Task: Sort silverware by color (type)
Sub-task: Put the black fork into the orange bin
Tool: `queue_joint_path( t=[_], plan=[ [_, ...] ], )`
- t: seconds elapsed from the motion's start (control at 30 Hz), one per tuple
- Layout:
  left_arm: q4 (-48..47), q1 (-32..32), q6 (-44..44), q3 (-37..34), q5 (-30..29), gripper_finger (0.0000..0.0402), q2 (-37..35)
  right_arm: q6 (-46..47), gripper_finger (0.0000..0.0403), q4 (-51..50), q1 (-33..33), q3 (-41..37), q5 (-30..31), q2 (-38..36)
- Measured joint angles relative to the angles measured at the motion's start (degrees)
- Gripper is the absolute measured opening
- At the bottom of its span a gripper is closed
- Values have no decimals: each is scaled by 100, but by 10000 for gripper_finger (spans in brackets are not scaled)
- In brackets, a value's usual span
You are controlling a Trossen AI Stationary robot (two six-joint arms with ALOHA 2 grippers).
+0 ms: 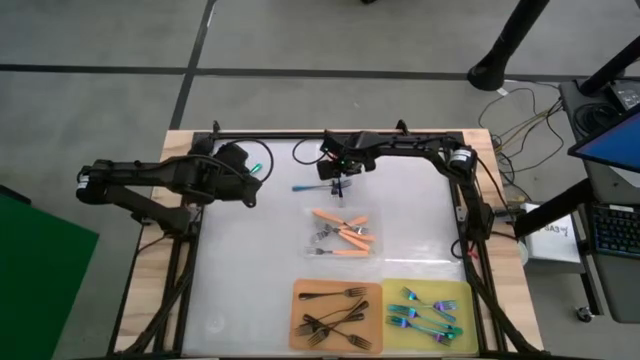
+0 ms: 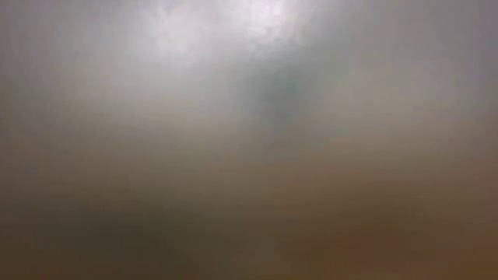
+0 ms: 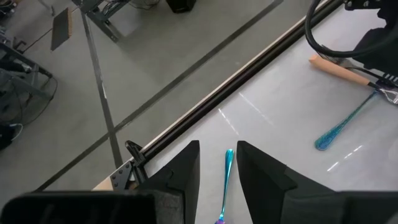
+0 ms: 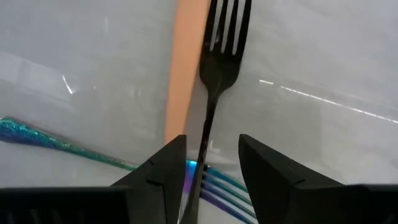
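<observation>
From the high view, the right gripper [image 1: 338,180] was seen at the table's far edge over a teal fork [image 1: 312,187], the left gripper [image 1: 258,172] near the far left. Orange-handled forks [image 1: 342,233] lay mid-table, black forks [image 1: 335,318] on the orange mat [image 1: 300,292], iridescent forks [image 1: 428,313] on the yellow mat [image 1: 462,290].

Nothing could be made out in the low view.

In the left wrist view, a teal fork handle [image 3: 226,177] was seen between part-open fingers [image 3: 186,168]; it lay on the table below, not gripped.

In the right wrist view, a black fork [image 4: 219,56] ran between part-open fingers [image 4: 168,165].
</observation>
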Motion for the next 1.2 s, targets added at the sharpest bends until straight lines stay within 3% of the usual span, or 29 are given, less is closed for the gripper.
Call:
queue_joint_path(
  t=[0.5, 0.73, 1.2],
  plan=[
    [7, 0, 0, 0, -24, 89, -11, -42, 137, 28, 3, 0, -448, 17],
    [7, 0, 0, 0, -31, 89, -11, -44, 137, 368, -45, 16, -793, 432],
    [9, 0, 0, 0, -29, 89, -14, -196, 125, 256, -91, 96, -401, 588]
  ],
)
